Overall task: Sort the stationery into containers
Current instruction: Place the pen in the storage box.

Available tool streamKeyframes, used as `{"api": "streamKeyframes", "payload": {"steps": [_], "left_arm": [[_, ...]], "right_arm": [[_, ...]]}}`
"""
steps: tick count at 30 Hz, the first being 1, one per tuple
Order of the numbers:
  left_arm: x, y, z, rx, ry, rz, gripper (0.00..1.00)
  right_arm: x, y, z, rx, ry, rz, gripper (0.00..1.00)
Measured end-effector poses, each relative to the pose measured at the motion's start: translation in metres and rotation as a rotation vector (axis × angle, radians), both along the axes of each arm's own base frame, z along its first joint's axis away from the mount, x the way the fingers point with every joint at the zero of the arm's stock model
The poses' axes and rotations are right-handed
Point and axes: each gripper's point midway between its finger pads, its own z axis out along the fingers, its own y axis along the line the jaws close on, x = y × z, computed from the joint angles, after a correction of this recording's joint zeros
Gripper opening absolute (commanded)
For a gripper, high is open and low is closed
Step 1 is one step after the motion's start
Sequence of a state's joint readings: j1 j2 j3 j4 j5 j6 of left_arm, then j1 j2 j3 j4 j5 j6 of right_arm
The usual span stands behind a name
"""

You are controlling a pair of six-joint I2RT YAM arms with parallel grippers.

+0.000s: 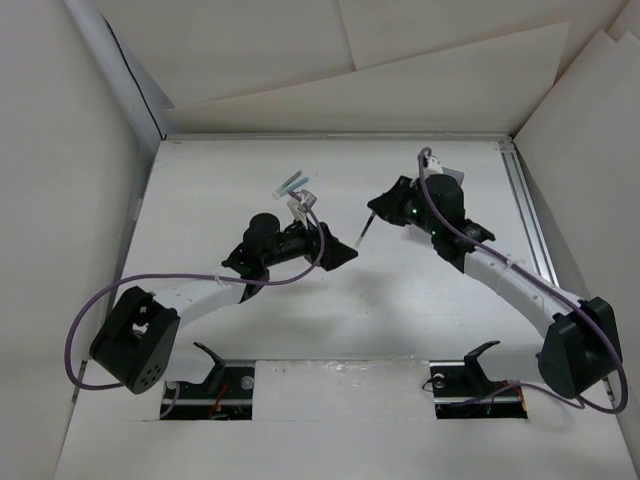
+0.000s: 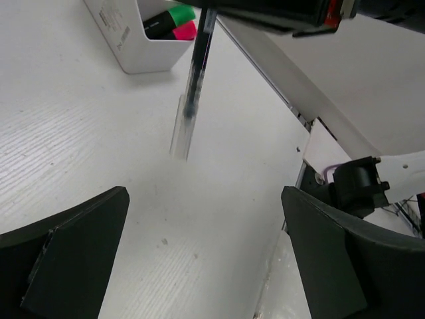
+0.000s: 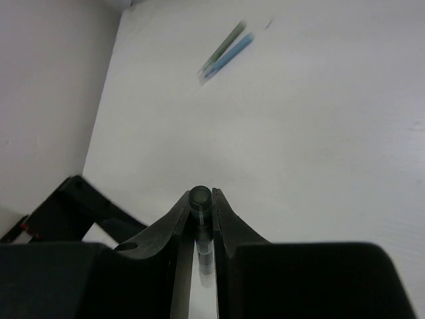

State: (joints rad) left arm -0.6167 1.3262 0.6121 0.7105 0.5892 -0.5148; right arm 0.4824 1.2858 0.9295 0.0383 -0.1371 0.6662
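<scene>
Near-centre on the tabletop (image 1: 400,320): left hand (image 2: 204,196) is spread wide with nothing in it, sitting right under the pen. Right hand (image 3: 200,199), just to its right, is pinched narrow on a dark pen (image 2: 199,66), held by the upper end. The pen hangs tip-down, slightly tilted, and looks clear of the surface.

Step in hand, I'd say: pen carried by the right, bound for the container.

Next move: swing it right and farther out to the white box (image 2: 126,46), line up over a free compartment, lower, let go. Keep the pen close to vertical or it may catch the rim.

The one compartment I can see holds two highlighters (image 2: 180,28), green- and pink-ended. The other compartments are out of view.

In the way: from above, the right arm's wrist covers part of the box.

Left of the box, two thin pens (image 3: 224,52) lie loose side by side, not yet sorted.
</scene>
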Motion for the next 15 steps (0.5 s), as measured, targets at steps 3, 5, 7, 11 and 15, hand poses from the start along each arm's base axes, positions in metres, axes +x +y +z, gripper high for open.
{"api": "streamKeyframes", "payload": {"steps": [3, 5, 7, 11, 15], "left_arm": [[0.004, 0.004, -0.004, 0.008, -0.001, 0.042, 1.0], [0.006, 0.006, -0.005, 0.013, 0.0, 0.067, 1.0], [0.01, 0.009, -0.006, 0.021, 0.003, 0.094, 1.0], [0.019, 0.015, -0.013, 0.044, 0.015, 0.161, 1.0], [0.024, 0.022, -0.025, 0.078, 0.034, 0.212, 1.0]], "right_arm": [[0.024, -0.034, 0.006, -0.026, -0.028, -0.16, 0.09], [0.041, -0.061, 0.012, -0.048, -0.054, -0.293, 0.1], [0.056, -0.094, 0.018, -0.079, -0.079, -0.449, 0.1], [0.081, -0.165, 0.026, -0.144, -0.108, -0.765, 0.1], [0.1, -0.222, 0.009, -0.213, -0.076, -0.988, 0.1]]}}
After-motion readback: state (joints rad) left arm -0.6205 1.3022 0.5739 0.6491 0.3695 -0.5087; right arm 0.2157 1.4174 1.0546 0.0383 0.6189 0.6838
